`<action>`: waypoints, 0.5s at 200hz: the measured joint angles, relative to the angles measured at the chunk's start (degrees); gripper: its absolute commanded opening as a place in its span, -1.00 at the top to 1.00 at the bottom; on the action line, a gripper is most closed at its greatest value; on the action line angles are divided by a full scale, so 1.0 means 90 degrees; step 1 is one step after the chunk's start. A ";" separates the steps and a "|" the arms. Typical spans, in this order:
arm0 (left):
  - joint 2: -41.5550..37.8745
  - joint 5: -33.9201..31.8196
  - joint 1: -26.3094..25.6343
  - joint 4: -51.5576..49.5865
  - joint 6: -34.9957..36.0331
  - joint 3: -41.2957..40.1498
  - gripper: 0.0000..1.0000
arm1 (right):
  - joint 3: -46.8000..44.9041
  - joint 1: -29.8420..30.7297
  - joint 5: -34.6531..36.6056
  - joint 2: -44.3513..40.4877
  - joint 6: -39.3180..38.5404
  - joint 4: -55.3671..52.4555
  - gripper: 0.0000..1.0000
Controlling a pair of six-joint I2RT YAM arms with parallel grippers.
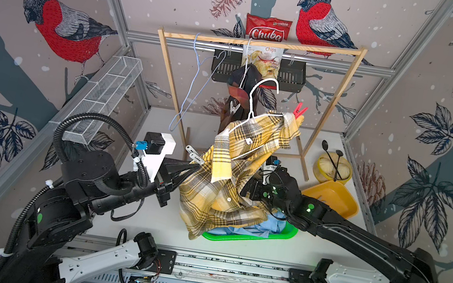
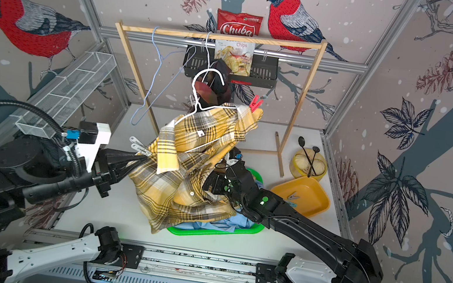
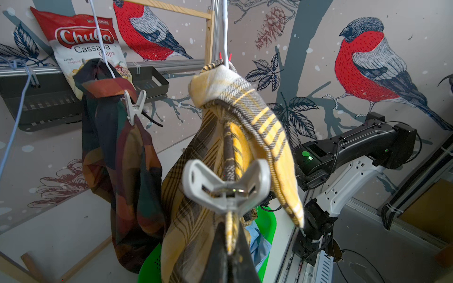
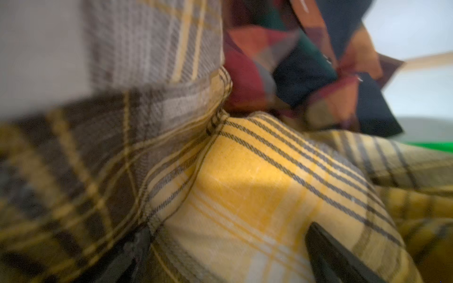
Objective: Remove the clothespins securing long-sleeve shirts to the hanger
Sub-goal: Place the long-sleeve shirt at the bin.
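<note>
Top views: overhead, looking down on the tabletop (image 1: 162, 230).
Left wrist: close behind grey clothespin (image 3: 226, 191), facing back wall (image 3: 193, 31).
Right wrist: near yellow plaid shirt (image 4: 245, 183), blurred.
Shared: that shirt, all 4 views.

A Chuba chips bag (image 1: 267, 30) stands in a black basket (image 1: 290, 78). Two black spoons (image 1: 329, 160) rest in a yellow bowl (image 1: 318, 164).
</note>
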 measured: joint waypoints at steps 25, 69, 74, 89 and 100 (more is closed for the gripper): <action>0.0100 0.0056 0.0000 0.0260 -0.0117 -0.0435 1.00 | -0.0359 -0.0294 0.0029 0.0141 0.0138 0.0058 -0.98; 0.0680 0.0238 0.0000 0.1256 -0.0308 -0.0833 1.00 | -0.0950 -0.0821 -0.0078 0.0141 0.0325 0.0321 -1.00; 0.0770 0.0274 0.0000 0.1362 -0.0325 -0.0845 1.00 | -0.1010 -0.0877 -0.0109 0.0044 0.0342 0.0318 -1.00; 0.1100 0.0393 0.0000 0.1698 -0.0362 -0.0850 1.00 | -0.1129 -0.1105 -0.0109 -0.0393 0.0459 0.0197 -0.99; 0.1297 0.0427 0.0000 0.1923 -0.0374 -0.0840 1.00 | -0.1141 -0.1277 -0.0049 -0.0758 0.0466 0.0041 -0.99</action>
